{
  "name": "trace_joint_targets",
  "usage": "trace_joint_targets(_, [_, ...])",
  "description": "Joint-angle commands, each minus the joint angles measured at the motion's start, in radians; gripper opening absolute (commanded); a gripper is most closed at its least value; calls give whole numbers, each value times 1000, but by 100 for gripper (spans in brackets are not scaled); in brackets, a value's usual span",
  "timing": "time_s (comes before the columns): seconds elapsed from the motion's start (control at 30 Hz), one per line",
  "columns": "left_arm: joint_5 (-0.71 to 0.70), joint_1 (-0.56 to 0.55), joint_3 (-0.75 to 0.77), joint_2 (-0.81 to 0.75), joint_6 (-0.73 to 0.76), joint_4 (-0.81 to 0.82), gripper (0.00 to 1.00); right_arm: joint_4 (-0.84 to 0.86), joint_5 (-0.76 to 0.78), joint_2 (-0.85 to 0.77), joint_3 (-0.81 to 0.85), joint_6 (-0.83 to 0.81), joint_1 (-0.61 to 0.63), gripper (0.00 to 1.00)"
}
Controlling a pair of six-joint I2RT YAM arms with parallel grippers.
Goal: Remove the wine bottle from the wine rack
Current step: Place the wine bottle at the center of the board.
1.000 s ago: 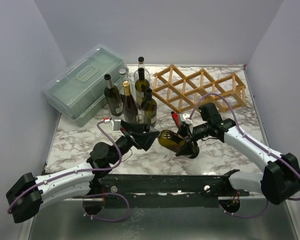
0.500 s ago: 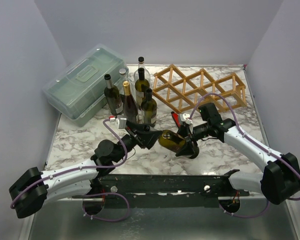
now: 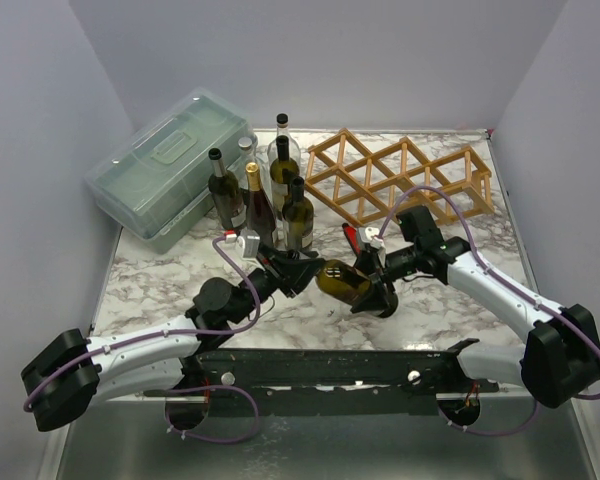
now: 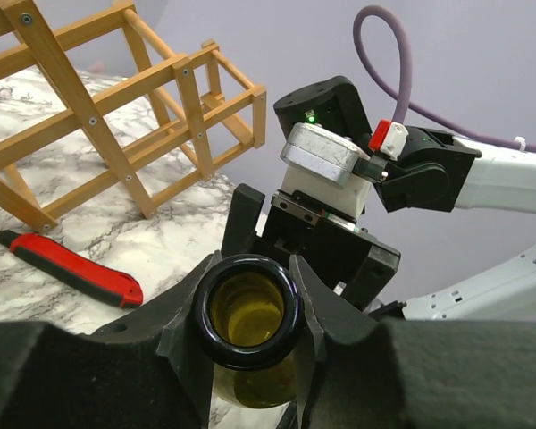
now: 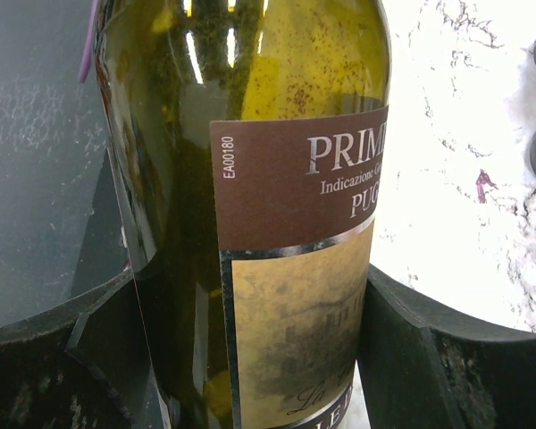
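The wine bottle (image 3: 342,282), olive-green glass with a brown and tan label, lies on its side in the air between both arms, in front of the wine rack (image 3: 400,180) and clear of it. My left gripper (image 3: 308,272) is shut on its neck; in the left wrist view the open mouth (image 4: 250,308) sits between the two fingers. My right gripper (image 3: 376,292) is shut on the bottle's body, with its fingers pressed to both sides of the label (image 5: 286,295). The wooden lattice rack (image 4: 116,116) holds no bottle that I can see.
Several upright bottles (image 3: 270,195) stand at the back centre-left beside a translucent green-grey lidded box (image 3: 170,165). A red and black tool (image 3: 352,238) lies on the marble table (image 3: 150,285) near the rack's front; it shows as (image 4: 71,266) too.
My left arm has reached right to the bottle's neck and its fingers have closed on it. The right gripper and bottle have barely moved.
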Motion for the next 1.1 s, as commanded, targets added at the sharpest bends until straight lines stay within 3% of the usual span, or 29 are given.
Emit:
trace_joint_targets(0.0, [25, -2, 30, 10, 30, 17, 0, 37, -79, -4, 33, 9, -8, 0])
trace_joint_targets(0.13, [23, -2, 33, 5, 31, 8, 0, 36, -73, -1, 29, 5, -8, 2])
trace_joint_targets(0.2, [15, -3, 32, -2, 34, 4, 0, 38, -67, -1, 26, 0, -9, 7])
trace_joint_targets(0.5, [-31, -3, 35, -40, 52, -24, 0, 54, -58, 17, -8, -18, -8, 51])
trace_joint_targets(0.77, [-35, -3, 49, -63, 70, -82, 0, 51, -46, 29, -11, -32, -8, 78])
trace_joint_targets(1.07, [-22, -3, 71, -102, 98, -132, 0, 44, -59, 40, -8, -36, -5, 87])
